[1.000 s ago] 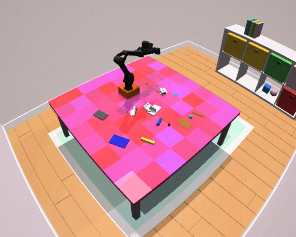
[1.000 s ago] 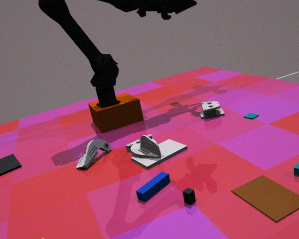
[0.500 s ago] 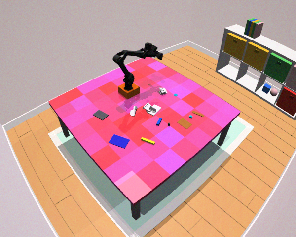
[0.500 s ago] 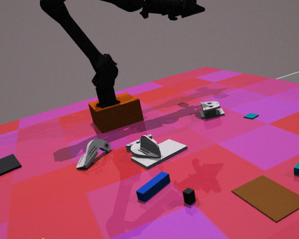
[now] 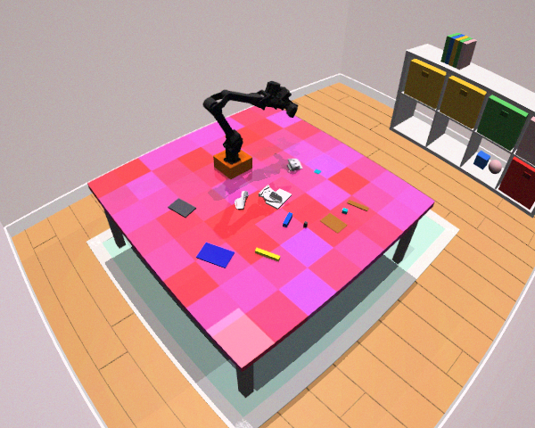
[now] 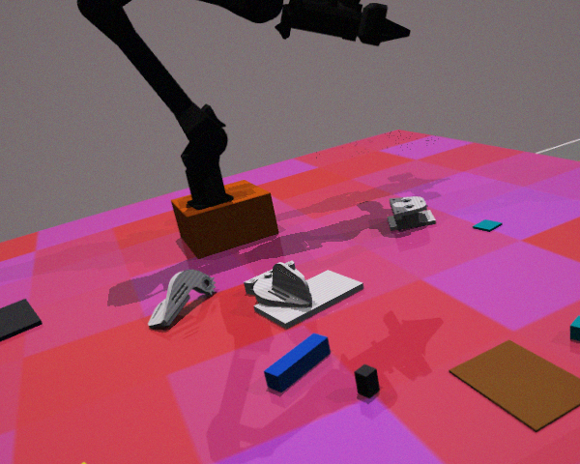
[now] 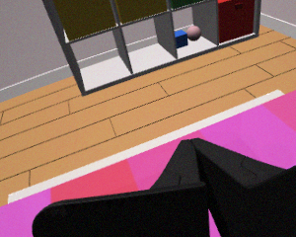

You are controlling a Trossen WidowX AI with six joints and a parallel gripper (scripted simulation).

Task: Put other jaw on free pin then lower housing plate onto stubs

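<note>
My gripper (image 5: 292,109) (image 6: 404,33) (image 7: 189,148) is shut with nothing between its fingers. It is high in the air, well above the table and away from the parts. The white base (image 5: 283,196) (image 6: 337,286) lies on the table, with one jaw (image 5: 275,197) (image 6: 291,285) at its left end. The pins and gear teeth are too small to tell. The loose grey-white jaw (image 5: 242,201) (image 6: 178,298) lies on the table left of the base, apart from it. The white housing plate (image 5: 293,162) (image 6: 409,203), with holes in its top, stands at the back right, apart from the base.
A blue bar (image 5: 287,219) (image 6: 298,362) and a small black block (image 5: 305,225) (image 6: 366,381) lie in front of the base. A brown sheet (image 5: 333,223) (image 6: 525,384) lies right, a dark slab (image 5: 181,208) (image 6: 11,321) left. A shelf (image 7: 106,66) stands beyond the table.
</note>
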